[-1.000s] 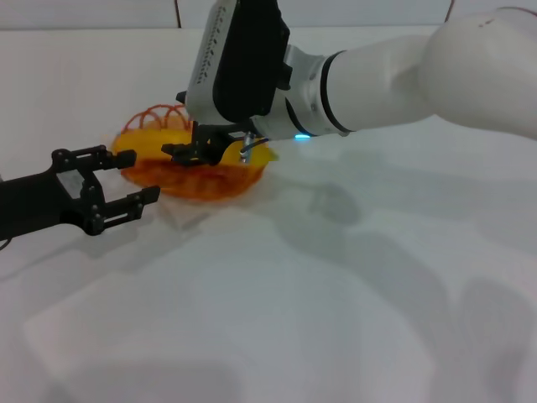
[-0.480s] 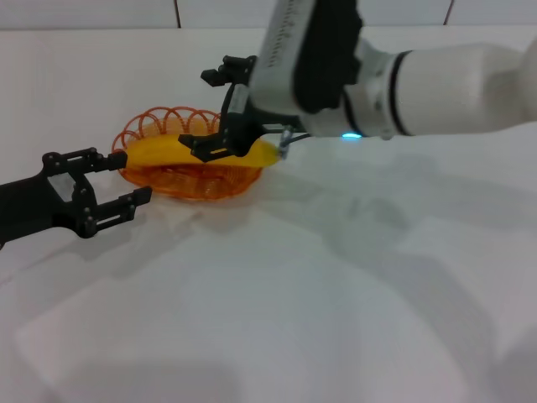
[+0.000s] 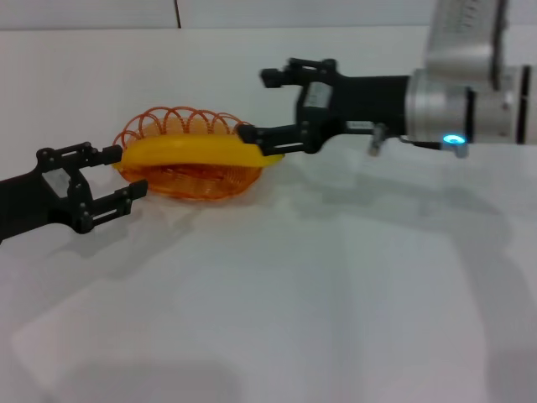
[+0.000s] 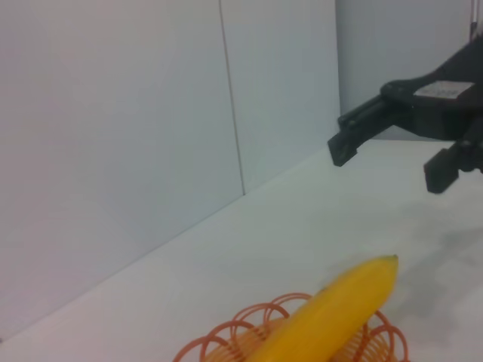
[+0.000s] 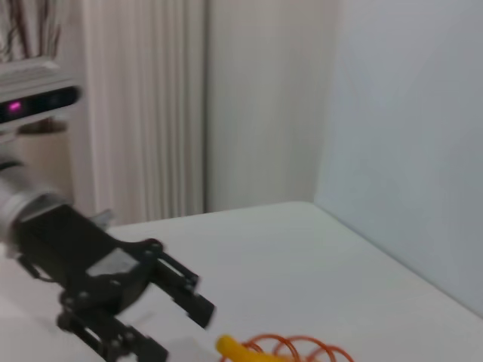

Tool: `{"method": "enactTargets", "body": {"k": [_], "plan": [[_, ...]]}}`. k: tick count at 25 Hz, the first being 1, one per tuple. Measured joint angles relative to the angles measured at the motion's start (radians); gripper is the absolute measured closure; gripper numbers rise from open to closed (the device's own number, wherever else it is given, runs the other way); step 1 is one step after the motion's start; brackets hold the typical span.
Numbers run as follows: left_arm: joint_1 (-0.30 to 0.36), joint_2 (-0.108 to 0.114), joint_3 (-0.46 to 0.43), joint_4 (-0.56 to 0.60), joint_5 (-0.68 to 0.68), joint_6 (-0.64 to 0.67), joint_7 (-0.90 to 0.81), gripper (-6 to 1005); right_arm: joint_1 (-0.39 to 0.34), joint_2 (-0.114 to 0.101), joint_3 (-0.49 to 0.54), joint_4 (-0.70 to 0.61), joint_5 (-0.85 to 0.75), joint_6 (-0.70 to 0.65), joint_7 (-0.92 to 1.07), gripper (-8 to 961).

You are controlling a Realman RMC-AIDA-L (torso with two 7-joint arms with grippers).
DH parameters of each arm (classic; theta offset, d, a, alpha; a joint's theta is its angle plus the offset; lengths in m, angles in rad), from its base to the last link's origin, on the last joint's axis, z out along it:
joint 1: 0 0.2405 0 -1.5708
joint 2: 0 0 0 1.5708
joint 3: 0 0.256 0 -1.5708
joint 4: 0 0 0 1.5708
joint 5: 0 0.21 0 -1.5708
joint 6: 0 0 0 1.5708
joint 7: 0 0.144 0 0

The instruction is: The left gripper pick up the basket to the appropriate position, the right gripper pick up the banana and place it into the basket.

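The orange wire basket (image 3: 198, 184) stands on the white table, left of centre. The yellow banana (image 3: 198, 151) lies lengthwise across it, its right end sticking out over the rim. My left gripper (image 3: 107, 180) is open and empty, just beside the basket's left end. My right gripper (image 3: 259, 106) is open and empty, level with the basket's right end and a little above it, fingers pointing left. The left wrist view shows the banana (image 4: 333, 311), the basket's loops (image 4: 256, 319) and the right gripper (image 4: 389, 166). The right wrist view shows the left gripper (image 5: 176, 330) and the basket (image 5: 303, 348).
The white table (image 3: 294, 294) stretches bare in front of and to the right of the basket. A pale wall (image 3: 101, 13) runs along its far edge. My right forearm (image 3: 461, 105) reaches in from the right above the table.
My right gripper has let go of the banana, turned level and drawn back to the right. The banana now lies in the basket. My left gripper has shifted slightly left.
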State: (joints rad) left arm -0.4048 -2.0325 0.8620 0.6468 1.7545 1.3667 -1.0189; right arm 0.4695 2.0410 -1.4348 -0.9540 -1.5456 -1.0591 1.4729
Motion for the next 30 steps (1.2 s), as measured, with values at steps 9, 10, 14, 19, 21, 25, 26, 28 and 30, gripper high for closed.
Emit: {"method": "enactTargets", "body": {"k": [9,10,14,19,21,25,26,28,30], "plan": [[0.013,-0.002,0.000,-0.021,-0.042,0.000,0.033,374,-0.020,-0.007,0.211,0.271,0.018,-0.134,-0.171,48],[0.015,-0.002,-0.001,-0.022,-0.044,0.000,0.036,374,-0.026,-0.009,0.221,0.290,0.017,-0.142,-0.187,48],[0.019,-0.002,-0.001,-0.023,-0.049,0.000,0.045,374,-0.060,-0.011,0.228,0.308,0.018,-0.147,-0.225,48],[0.024,-0.002,-0.002,-0.024,-0.052,0.000,0.047,374,-0.091,-0.011,0.235,0.310,0.023,-0.148,-0.259,48],[0.025,-0.002,-0.002,-0.024,-0.052,0.000,0.048,374,-0.093,-0.010,0.242,0.317,0.023,-0.148,-0.272,48],[0.025,-0.002,-0.002,-0.024,-0.052,0.000,0.048,374,-0.091,-0.009,0.244,0.328,0.024,-0.151,-0.283,48],[0.025,-0.002,-0.002,-0.024,-0.052,0.000,0.048,374,-0.089,-0.008,0.245,0.330,0.024,-0.153,-0.290,48],[0.025,-0.002,-0.002,-0.024,-0.052,0.000,0.048,374,-0.088,-0.008,0.245,0.332,0.024,-0.154,-0.295,48],[0.025,-0.002,-0.002,-0.024,-0.052,0.000,0.048,374,-0.086,-0.008,0.245,0.337,0.025,-0.154,-0.307,48]]}}
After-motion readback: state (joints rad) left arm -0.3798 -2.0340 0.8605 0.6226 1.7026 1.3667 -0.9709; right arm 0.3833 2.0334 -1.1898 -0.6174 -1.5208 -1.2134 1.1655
